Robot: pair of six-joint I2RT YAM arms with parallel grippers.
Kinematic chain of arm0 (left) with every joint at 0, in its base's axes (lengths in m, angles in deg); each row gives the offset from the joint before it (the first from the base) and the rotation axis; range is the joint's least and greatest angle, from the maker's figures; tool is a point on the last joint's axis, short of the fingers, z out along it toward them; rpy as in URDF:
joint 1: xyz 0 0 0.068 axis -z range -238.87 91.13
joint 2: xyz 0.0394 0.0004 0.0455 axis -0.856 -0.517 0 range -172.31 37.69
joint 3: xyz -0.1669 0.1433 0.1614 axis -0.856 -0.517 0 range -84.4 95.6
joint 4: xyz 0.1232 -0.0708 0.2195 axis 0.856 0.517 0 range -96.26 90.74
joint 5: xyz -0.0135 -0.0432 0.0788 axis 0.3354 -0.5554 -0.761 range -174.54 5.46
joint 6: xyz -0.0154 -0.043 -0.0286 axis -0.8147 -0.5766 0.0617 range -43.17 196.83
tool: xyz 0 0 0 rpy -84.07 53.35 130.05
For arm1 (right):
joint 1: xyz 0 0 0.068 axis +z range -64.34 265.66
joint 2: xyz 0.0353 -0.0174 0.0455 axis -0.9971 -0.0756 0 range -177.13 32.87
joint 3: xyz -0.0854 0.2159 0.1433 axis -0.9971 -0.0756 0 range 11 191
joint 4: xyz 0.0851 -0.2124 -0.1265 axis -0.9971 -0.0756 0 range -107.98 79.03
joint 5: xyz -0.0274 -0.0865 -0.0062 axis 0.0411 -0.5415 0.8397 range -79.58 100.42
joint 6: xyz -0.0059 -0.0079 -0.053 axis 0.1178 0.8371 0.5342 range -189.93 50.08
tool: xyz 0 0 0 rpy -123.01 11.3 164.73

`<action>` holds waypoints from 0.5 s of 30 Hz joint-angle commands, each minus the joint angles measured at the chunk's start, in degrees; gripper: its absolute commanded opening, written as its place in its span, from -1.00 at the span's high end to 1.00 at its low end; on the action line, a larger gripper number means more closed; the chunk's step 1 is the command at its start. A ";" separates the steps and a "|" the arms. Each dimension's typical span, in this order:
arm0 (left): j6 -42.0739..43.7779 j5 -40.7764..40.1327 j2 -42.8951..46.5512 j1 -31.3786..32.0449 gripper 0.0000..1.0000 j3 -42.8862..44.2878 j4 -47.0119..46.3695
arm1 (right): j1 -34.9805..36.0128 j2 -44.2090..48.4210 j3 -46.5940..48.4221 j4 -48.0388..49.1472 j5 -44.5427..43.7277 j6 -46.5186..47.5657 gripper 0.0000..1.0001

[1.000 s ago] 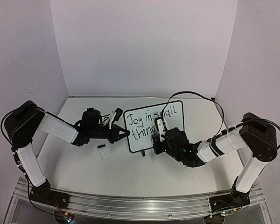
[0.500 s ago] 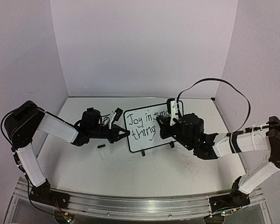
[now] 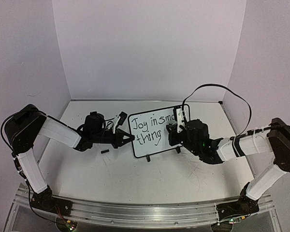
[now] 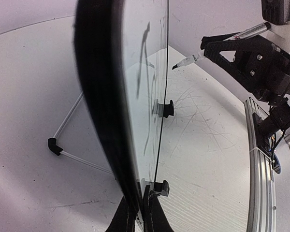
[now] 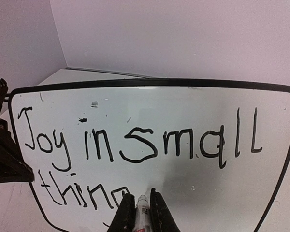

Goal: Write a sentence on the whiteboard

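Observation:
The whiteboard [image 3: 151, 149] stands upright at the table's middle. The sentence [image 3: 149, 128] on it reads "Joy in small" above "thing" in the right wrist view [image 5: 140, 145]. My left gripper [image 3: 130, 138] is shut on the board's left edge, seen edge-on in the left wrist view [image 4: 140, 215]. My right gripper [image 3: 173, 129] is shut on a white marker [image 5: 143, 212] with its tip at the board [image 5: 208, 188], just right of the "g". Contact is unclear. The marker [image 4: 222, 42] also shows from the side.
A small black cap [image 3: 105, 152] lies on the tabletop left of the board. The board's black feet [image 4: 167, 108] and wire stand [image 4: 67, 150] rest on the table. White walls enclose the back and sides. A metal rail [image 3: 135, 210] runs along the near edge.
My right arm rose from low in front of the board's lower right, swung up and right, then settled slightly lower. The left arm and board have not moved.

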 commanded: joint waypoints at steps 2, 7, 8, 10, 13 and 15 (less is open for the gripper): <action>4.10 -5.23 0.18 -0.85 1.00 -0.28 4.93 | -0.22 -0.62 1.80 2.98 -1.35 1.06 1.00; 4.18 -5.24 0.18 -0.87 1.00 -0.22 5.00 | -0.25 -0.90 1.96 3.21 -3.41 1.01 1.00; 4.18 -5.23 0.19 -0.87 1.00 -0.18 5.02 | -0.24 -1.10 2.10 3.23 -3.59 1.01 1.00; 4.18 -5.08 0.17 -0.84 1.00 -0.20 5.01 | -0.21 -1.46 2.37 3.22 -3.77 1.01 1.00; 4.18 -5.08 0.29 -0.87 1.00 -0.37 5.02 | -0.27 -1.69 2.65 3.29 -3.96 1.10 1.00; 4.21 -5.07 0.34 -0.85 1.00 -0.40 5.03 | -0.25 -1.87 2.76 3.37 -4.15 1.15 1.00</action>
